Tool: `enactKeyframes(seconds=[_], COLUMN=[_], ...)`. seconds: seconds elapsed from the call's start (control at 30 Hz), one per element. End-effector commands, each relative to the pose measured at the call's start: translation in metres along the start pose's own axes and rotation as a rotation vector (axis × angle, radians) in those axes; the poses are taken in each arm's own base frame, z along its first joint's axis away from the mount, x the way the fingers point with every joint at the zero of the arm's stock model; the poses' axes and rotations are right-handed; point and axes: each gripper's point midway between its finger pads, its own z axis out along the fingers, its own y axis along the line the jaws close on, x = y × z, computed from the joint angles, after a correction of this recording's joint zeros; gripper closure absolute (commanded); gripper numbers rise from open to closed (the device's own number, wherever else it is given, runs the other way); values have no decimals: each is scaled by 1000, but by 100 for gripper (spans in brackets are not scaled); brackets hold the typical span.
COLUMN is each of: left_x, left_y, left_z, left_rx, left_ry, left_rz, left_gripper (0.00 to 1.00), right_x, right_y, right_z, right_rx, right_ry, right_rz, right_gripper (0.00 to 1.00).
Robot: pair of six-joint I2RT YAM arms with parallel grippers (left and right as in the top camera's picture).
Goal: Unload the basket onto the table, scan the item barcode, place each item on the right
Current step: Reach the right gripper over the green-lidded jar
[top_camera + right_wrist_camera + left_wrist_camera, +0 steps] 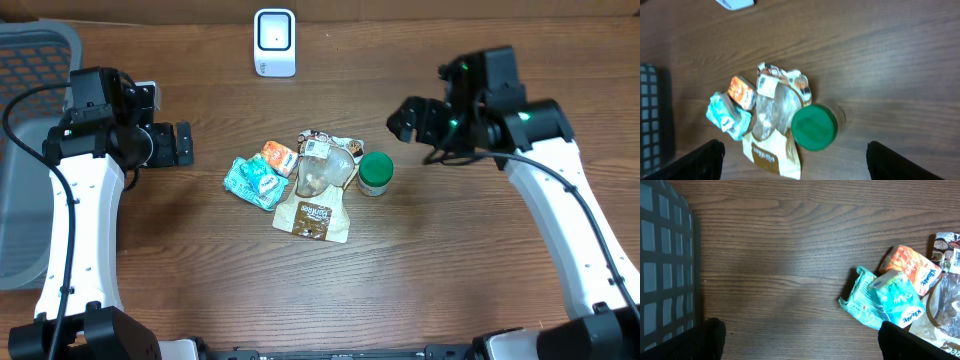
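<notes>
Nearest in heap: brown pouch [312, 215], flat on tabletop [450, 270], printed face up. Clear window in pouch's middle. L of pouch: two teal packets [254, 183], touching each other. Orange packet [279, 157] lies just beyond, against them. R of pouch: green-lidded tub [375, 173], upright, lid up. It is touching or just beside the pouch; can't tell which. Far side of heap: pouch's printed far end, w/ white label [318, 143]. Barcodes too small to read in any view.

Whole heap sits mid-tabletop, btwn the two arms.

L tool [183, 144]: well L of heap, pointing toward it. Spread wide, holding nothing. Wrist view has its fingers [710, 340] at the bottom corners, bare wood btwn them, teal packets off to one side.

R tool [400, 118]: just beyond and R of tub, near but apart. Spread and empty too. Fingers [705, 160] sit at the wrist view's bottom corners, tub and heap in the gap beyond them.

L edge: grey mesh basket [25, 150], behind L arm.

Farthest: white scanner [274, 42], standing at far centre of tabletop, well apart from heap and both tools.
</notes>
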Motion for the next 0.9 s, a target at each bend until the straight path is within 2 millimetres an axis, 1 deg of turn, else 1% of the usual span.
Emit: enactKeyframes(seconds=[0.0, 0.1, 0.17, 0.3, 0.43, 0.57, 0.7, 0.8, 0.87], left_x=[-3, -3, -3, -3, -3, -3, -3, -3, -3], left_y=[-3, -3, -3, -3, -3, -3, -3, -3, -3], left_z=[-2, -2, -2, -2, -2, -2, -2, -2, -2], left_rx=[15, 14, 14, 14, 14, 14, 15, 14, 14], left_ry=[-10, -11, -10, -10, -11, -10, -10, -11, -10], left_rz=[27, 27, 27, 27, 27, 27, 27, 27, 27], left_gripper=[0, 0, 1, 1, 0, 0, 0, 0, 1], right_x=[-27, -30, -24, -7, 13, 30, 39, 45, 51], right_y=[20, 32, 36, 29, 16, 2, -5, -10, -14], right_z=[-8, 7, 27, 63, 89, 104, 111, 114, 115], right_rx=[79, 129, 149, 194, 246, 293, 319, 351, 378], right_ry=[-92, -95, -62, 31, 125, 208, 251, 267, 277], right_rz=[-79, -133, -153, -136, -80, -71, -60, 16, 103], right_gripper=[11, 11, 11, 7, 4, 3, 3, 4, 4])
